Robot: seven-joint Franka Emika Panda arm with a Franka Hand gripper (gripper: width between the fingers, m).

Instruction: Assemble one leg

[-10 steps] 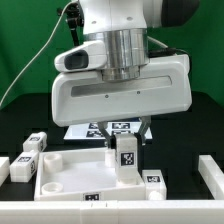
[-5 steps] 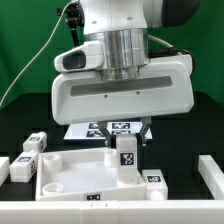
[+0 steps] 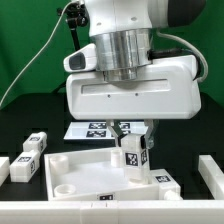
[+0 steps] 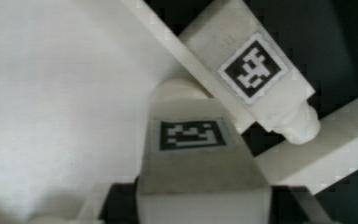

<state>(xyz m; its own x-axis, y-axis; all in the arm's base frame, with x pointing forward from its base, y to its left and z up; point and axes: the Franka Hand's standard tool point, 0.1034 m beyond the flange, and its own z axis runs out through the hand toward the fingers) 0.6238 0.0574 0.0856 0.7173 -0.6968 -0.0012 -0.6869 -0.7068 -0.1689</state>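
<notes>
The hand was closed on the leg, with one finger on each side of its upper part. The leg stood upright, with its lower end at the white panel, near the corner on the exterior view's right. A second leg lay on the black surface at the exterior view's left. The marker board lay behind the panel.

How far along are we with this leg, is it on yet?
Done: the gripper is shut on one leg, held upright. In hand: the leg stands at the panel's corner hole, toward the exterior view's right; whether its foot sits in the hole cannot be told. Left: fastening it and letting go. Two spare legs lie off the panel at the exterior view's left.
</notes>
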